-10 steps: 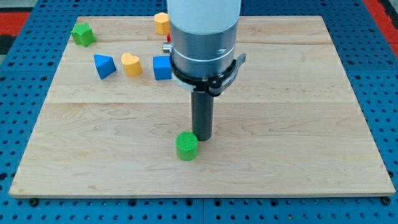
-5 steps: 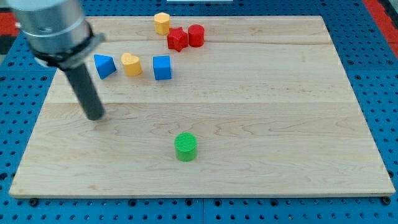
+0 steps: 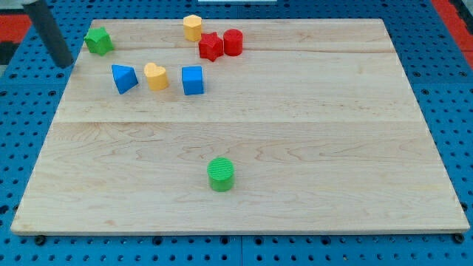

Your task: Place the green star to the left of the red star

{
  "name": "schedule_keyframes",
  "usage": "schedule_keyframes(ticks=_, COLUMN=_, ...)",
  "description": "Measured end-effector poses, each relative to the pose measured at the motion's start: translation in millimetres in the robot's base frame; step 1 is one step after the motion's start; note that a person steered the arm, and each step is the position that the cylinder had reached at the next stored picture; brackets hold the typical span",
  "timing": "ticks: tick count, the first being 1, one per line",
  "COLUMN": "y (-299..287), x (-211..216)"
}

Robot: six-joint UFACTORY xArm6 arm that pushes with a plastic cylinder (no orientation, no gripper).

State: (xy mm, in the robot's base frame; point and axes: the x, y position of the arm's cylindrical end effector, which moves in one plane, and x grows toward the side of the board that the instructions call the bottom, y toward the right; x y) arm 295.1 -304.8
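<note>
The green star [image 3: 97,40] lies at the board's top left corner. The red star [image 3: 211,46] lies near the view's top centre, touching a red cylinder [image 3: 233,41] on its right. My tip [image 3: 64,63] is at the view's far left, just off the board's left edge, a little below and to the left of the green star, not touching it.
A yellow block [image 3: 193,27] sits just up-left of the red star. A blue wedge-like block [image 3: 123,77], a yellow heart [image 3: 155,75] and a blue cube [image 3: 193,80] form a row below. A green cylinder [image 3: 221,174] stands near the board's [image 3: 332,133] bottom centre.
My rod swung from beside the green cylinder across the board to the far upper left, uncovering the green star. No block has moved.
</note>
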Motion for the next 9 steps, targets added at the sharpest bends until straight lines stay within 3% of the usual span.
schedule_keyframes(ticks=1, y=2.7, x=-40.7)
schedule_keyframes(ticks=2, y=55.1, x=-55.5)
schedule_keyframes(ticks=3, y=110.3, x=-45.3)
schedule_keyframes(ticks=5, y=73.8, x=-35.7)
schedule_keyframes(ticks=9, y=198.0, x=-43.8)
